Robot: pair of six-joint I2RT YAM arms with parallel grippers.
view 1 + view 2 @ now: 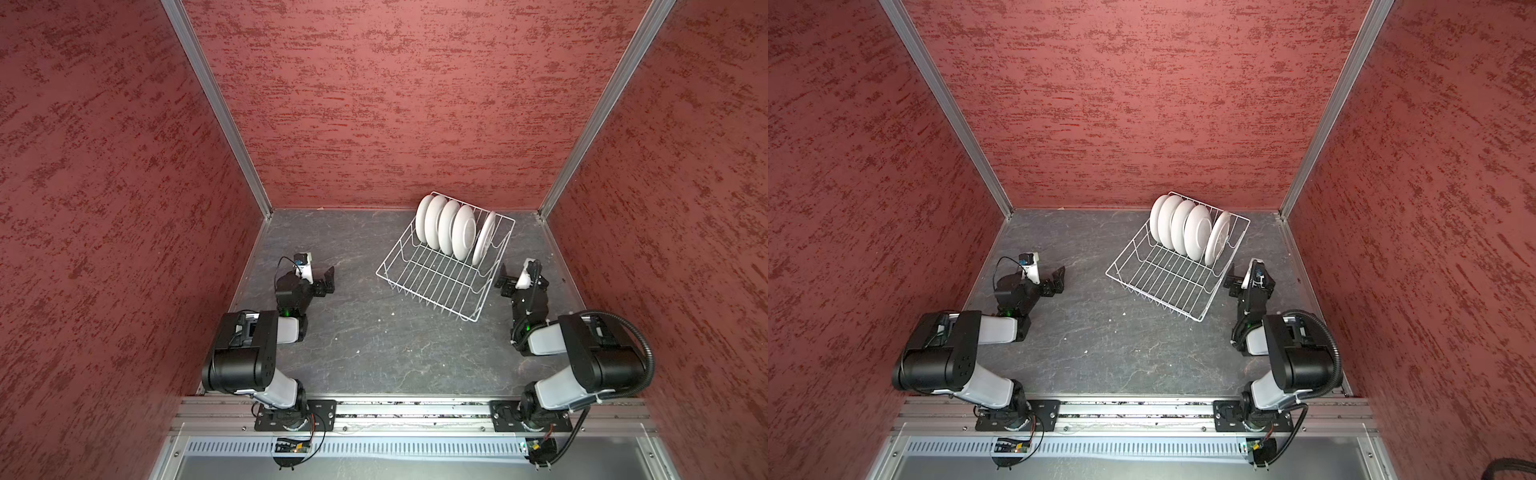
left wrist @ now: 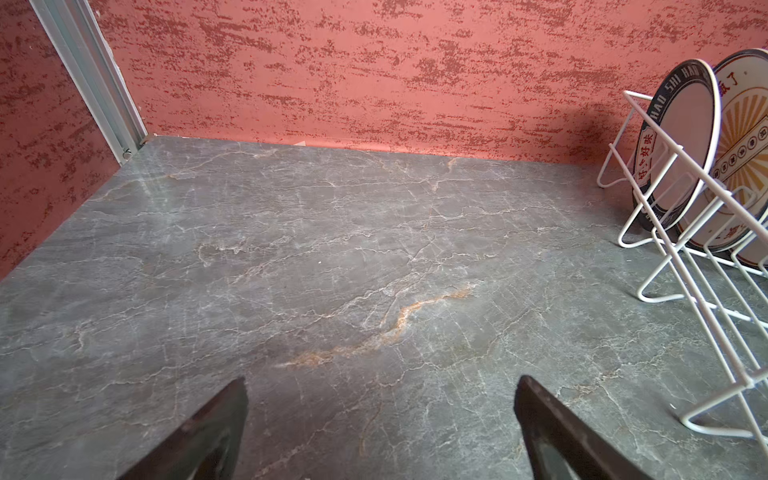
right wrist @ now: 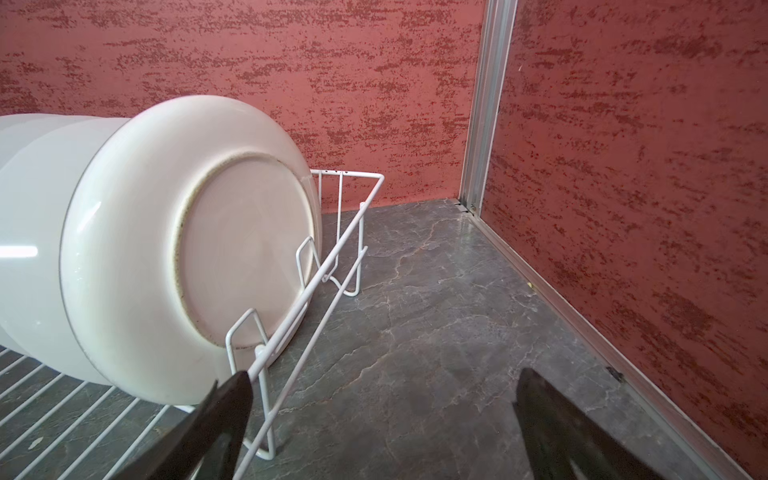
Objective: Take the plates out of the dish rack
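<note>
Red mottled walls [image 1: 395, 104] close in a grey veined counter [image 1: 374, 332], and on it we find both arms folded low. Ahead of the left arm, the left end effector [image 1: 326, 281] stands spread wide with nothing between its fingers, only bare counter beneath them. We see the right end effector [image 1: 502, 279] parted just as wide and likewise empty.

Just beside the right end effector, on its inner side, lies the dish rack [image 1: 436, 278], which is well apart from the left end effector. Five plates [image 1: 446, 228] stand on edge in a row in the rack's far part, beyond the right end effector's fingertips. Four of them are packed close, and the fifth sits a little apart on the side nearest that end effector.

In both top views we get only plain white backs. The left wrist view gives us the faces instead: a dark lettered rim [image 2: 681, 137] and, behind it, an orange sunburst [image 2: 744, 137]. From the right wrist view we see the nearest plate [image 3: 199, 249] from behind, its foot ring plain, leaning among the upright prongs. One finger [image 3: 224, 415] crosses the rack's rim wire there — whether it touches, we cannot tell.
</note>
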